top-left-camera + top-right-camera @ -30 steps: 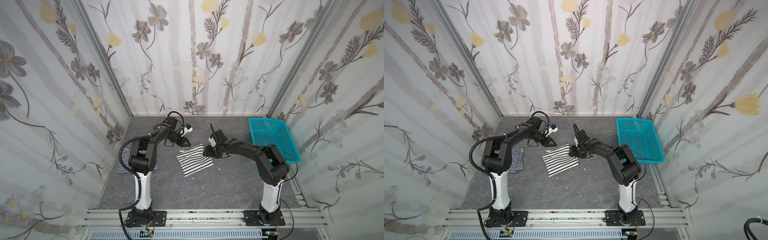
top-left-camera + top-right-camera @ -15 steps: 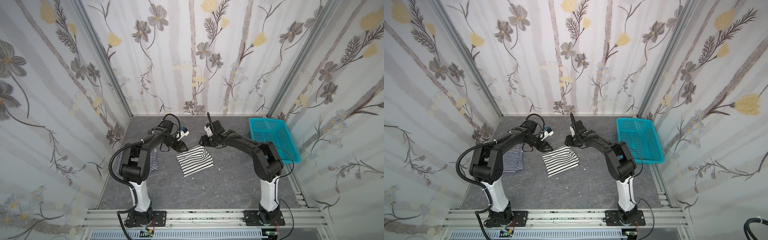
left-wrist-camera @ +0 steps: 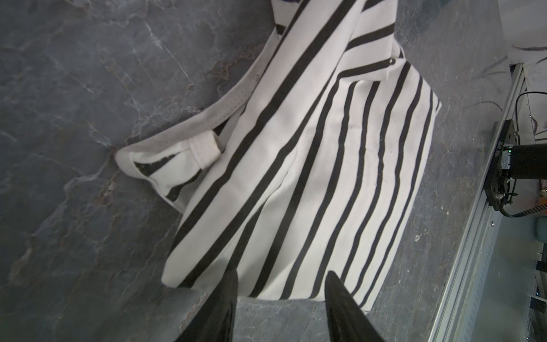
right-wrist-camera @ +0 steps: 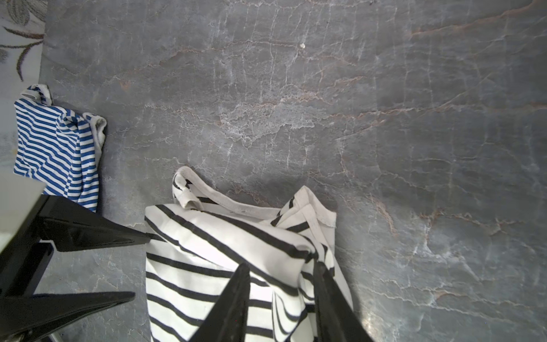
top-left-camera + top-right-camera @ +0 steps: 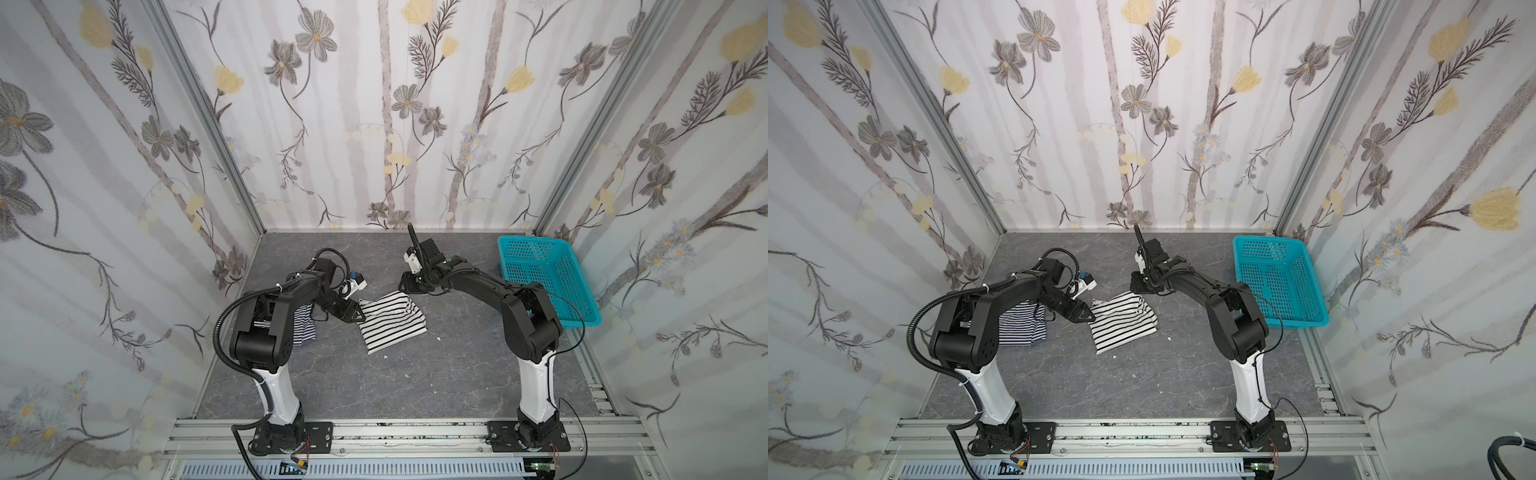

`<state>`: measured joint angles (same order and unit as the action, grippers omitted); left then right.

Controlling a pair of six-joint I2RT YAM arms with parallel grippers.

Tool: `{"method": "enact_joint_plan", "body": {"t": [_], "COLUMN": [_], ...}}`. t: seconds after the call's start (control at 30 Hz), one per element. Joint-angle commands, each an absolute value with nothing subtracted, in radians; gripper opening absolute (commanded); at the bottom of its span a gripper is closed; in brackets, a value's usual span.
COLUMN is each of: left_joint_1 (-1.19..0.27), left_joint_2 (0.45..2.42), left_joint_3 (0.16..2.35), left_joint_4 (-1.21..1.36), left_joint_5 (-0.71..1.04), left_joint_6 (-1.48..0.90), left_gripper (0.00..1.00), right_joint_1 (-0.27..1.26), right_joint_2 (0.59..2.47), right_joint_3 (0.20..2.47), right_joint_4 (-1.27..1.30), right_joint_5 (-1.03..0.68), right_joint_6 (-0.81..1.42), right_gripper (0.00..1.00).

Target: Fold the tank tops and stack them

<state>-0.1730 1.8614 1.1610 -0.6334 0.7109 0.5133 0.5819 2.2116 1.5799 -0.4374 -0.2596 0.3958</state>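
Note:
The white tank top (image 5: 392,322) (image 5: 1123,322) with wide black stripes lies folded in the middle of the grey table. My left gripper (image 5: 357,316) (image 5: 1088,318) (image 3: 281,277) stands open at its left edge, with the cloth's edge between the fingers. At the far right corner, my right gripper (image 5: 405,286) (image 5: 1136,286) (image 4: 281,268) stands open over a bunched fold of this top (image 4: 207,251). The fine navy-striped tank top (image 5: 303,328) (image 5: 1021,328) (image 4: 56,145) lies folded at the left, partly under my left arm.
A turquoise perforated basket (image 5: 540,266) (image 5: 1273,266) stands at the back right against the wall. Flowered walls close in the table on three sides. An aluminium rail (image 5: 395,432) with both arm bases runs along the front edge.
My left gripper opened and came forward from the white top's far corner to its left edge. My right gripper rose back, then dropped onto the far right corner, its jaws narrowing over the cloth.

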Motion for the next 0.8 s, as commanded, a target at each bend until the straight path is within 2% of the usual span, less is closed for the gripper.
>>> {"method": "enact_joint_plan", "body": {"t": [0.0,0.23,0.43,0.5,0.63,0.77], "left_joint_1": [-0.172,-0.158,-0.121,-0.106,-0.087,-0.086], "left_joint_2": [1.877,1.831,1.792,1.797,1.822,1.837], "left_joint_3": [1.163,1.158,1.133,1.124,1.111,1.123], "left_joint_4": [-0.611,-0.603,-0.6,-0.594,-0.573,-0.567], "left_joint_5": [0.732,0.714,0.686,0.688,0.676,0.681], "left_joint_6": [0.527,0.515,0.514,0.513,0.506,0.499], "left_gripper": [0.49,0.48,0.5,0.51,0.51,0.5], "right_joint_1": [0.583,0.589,0.593,0.593,0.593,0.593], "right_joint_2": [2.214,2.203,2.215,2.218,2.199,2.132], "right_joint_3": [1.575,1.532,1.533,1.537,1.529,1.488], "right_joint_4": [-0.433,-0.403,-0.38,-0.374,-0.37,-0.367], "right_joint_5": [-0.267,-0.283,-0.307,-0.307,-0.311,-0.307], "right_joint_6": [0.379,0.386,0.391,0.392,0.396,0.394], "right_gripper": [0.38,0.4,0.37,0.28,0.03,0.0]}}
